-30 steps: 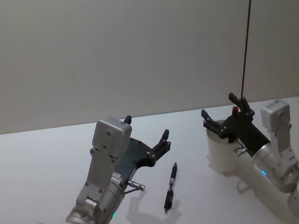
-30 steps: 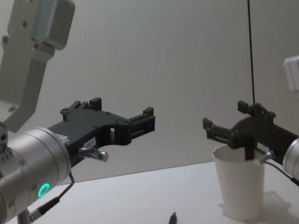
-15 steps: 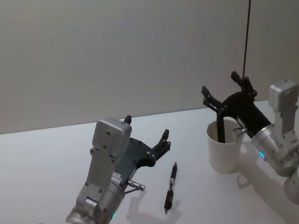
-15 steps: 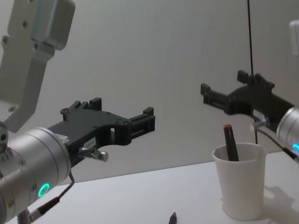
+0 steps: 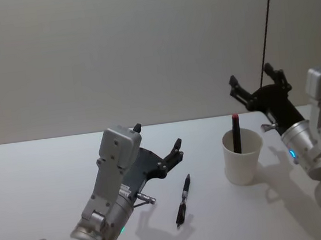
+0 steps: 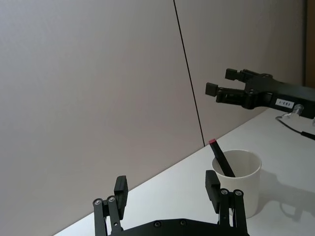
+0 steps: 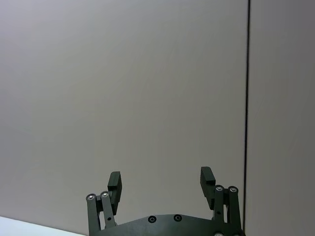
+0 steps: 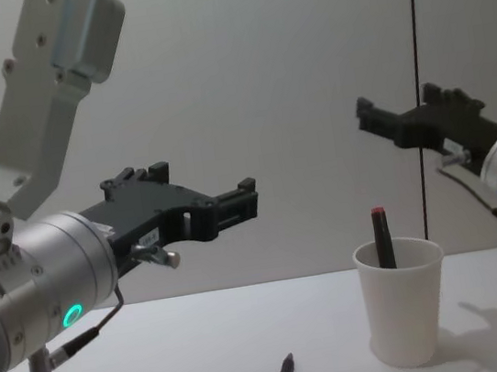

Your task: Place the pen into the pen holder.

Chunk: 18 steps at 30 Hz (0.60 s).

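Lifted clear of the cup (image 5: pixel 243 162), the right gripper (image 5: pixel 251 76) hangs open, its pen (image 5: pixel 236 131) left standing inside; a second pen (image 5: pixel 183 200) lies on the table (image 5: pixel 40 186), pointing away from the robot, just beside the open left gripper (image 5: pixel 157 135), the nearer one.

Premises: a robotics test laboratory, on the evidence. Plain white matte tabletop (image 5: pixel 33 169). Blank grey-beige panelled wall (image 5: pixel 112 56) along the far side, with one thin dark vertical seam (image 5: pixel 266 27) at far right. Silver-grey metal left robot arm (image 5: pixel 109 201) and right robot arm (image 5: pixel 309 149) stand at the near edge.
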Available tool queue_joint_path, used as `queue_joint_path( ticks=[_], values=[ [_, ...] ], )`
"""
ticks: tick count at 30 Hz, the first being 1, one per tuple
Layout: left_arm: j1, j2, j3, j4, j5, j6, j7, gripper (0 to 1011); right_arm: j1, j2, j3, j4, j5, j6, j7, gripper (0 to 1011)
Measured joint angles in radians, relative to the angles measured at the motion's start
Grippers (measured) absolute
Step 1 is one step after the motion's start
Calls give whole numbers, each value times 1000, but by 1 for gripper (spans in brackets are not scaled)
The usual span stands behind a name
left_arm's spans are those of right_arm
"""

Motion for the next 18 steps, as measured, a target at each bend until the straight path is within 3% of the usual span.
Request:
queue_joint_path(
  ticks=[7, 18],
  values=[
    [0, 0, 0, 0, 0, 0, 0, 1004, -87, 22, 20, -173, 9, 148, -68, 1001],
    [0, 0, 0, 0, 0, 0, 0, 1004, -226, 56, 47, -397, 20, 308, -137, 1001]
  ],
)
